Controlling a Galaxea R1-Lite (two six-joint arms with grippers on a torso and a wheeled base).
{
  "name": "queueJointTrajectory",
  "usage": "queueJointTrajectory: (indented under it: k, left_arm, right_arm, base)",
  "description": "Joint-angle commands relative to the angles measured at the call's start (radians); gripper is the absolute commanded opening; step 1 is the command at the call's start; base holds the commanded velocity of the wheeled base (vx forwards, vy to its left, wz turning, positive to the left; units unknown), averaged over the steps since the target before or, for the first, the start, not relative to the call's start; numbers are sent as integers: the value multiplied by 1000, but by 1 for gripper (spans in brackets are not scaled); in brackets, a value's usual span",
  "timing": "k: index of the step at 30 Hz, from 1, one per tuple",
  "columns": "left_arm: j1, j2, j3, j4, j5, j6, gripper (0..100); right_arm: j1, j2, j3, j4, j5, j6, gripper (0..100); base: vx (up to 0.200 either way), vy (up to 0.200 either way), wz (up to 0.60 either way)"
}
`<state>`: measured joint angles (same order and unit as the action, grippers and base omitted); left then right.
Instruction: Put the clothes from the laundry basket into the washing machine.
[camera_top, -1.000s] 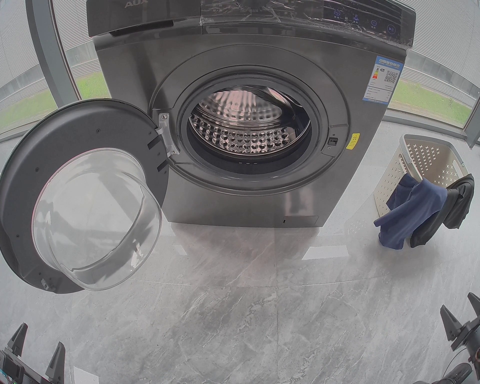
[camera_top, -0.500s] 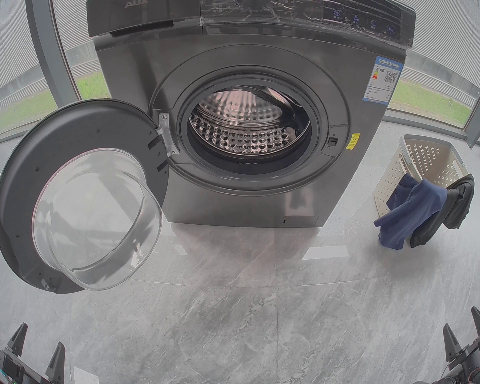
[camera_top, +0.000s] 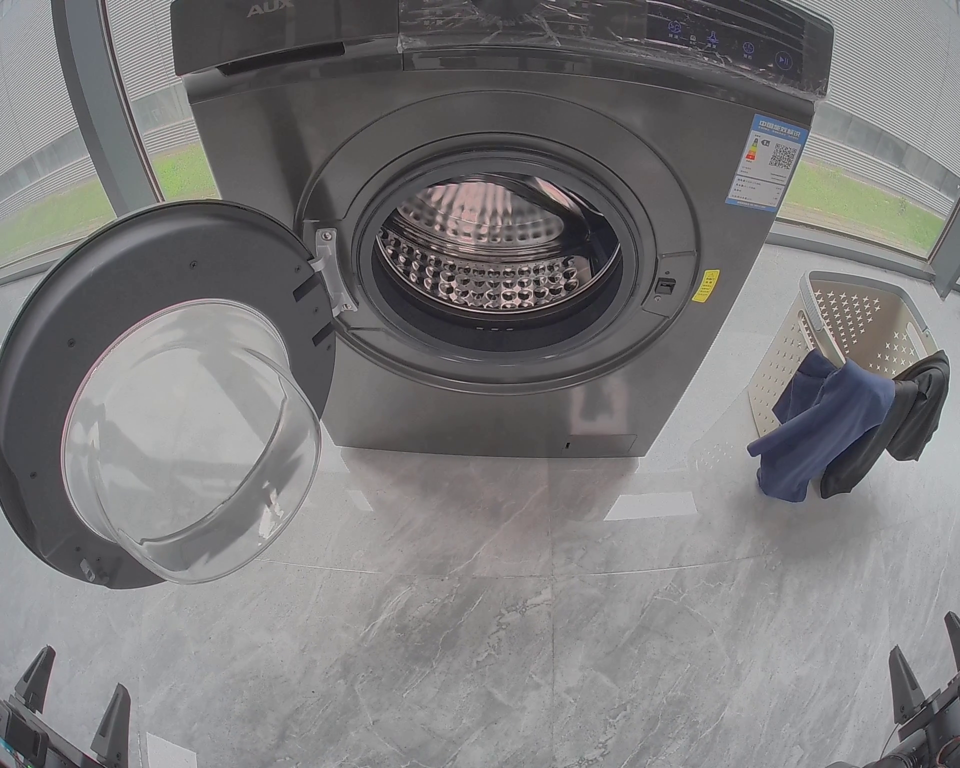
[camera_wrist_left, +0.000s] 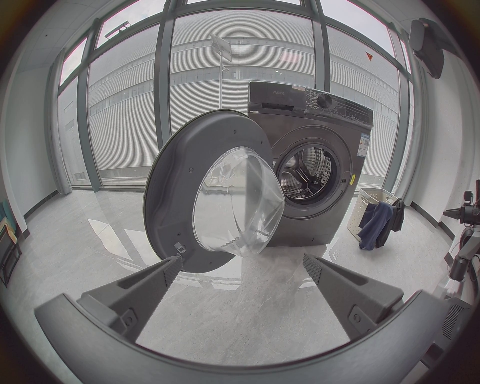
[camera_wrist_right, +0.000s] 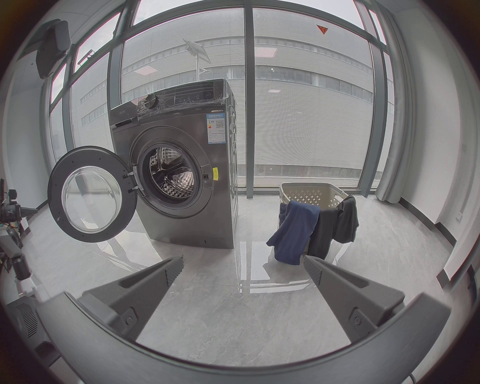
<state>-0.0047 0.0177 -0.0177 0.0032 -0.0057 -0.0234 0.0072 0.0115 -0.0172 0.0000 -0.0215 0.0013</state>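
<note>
The left tool (camera_top: 72, 700) at seven o'clock in the head view and the right tool (camera_top: 930, 668) at five both stand wide and empty. At three o'clock a blue garment (camera_top: 825, 425) and a dark garment (camera_top: 900, 425) hang over the laundry basket (camera_top: 850, 285) rim. At twelve, the washing machine (camera_top: 500, 100) has its door (camera_top: 150, 270) open and its drum (camera_top: 495, 255) looks bare, so judging by this, all loading remains.

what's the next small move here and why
Probably swing the right hand toward the blue garment draped over the near rim of the laundry basket. The washing machine door stands open, and no clothes show in the drum. That hand and the left hand are open and empty, and the basket sits on the robot's right, so the right looks nearer.
</note>
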Motion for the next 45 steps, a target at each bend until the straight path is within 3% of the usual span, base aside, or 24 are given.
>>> queueJointTrajectory:
  k: [1, 14, 45]
  left_arm:
    - [0, -8, 16, 0, 0, -1, 100]
    - [2, -10, 16, -2, 0, 10, 100]
    - [0, -8, 16, 0, 0, 3, 100]
  right_arm:
    - [0, -11, 16, 0, 0, 0, 100]
    - [0, -11, 16, 0, 0, -1, 100]
    - [-3, -11, 16, 0, 0, 0, 100]
  base:
    - [0, -200, 0]
    - [0, -200, 0]
    - [0, -194, 0]
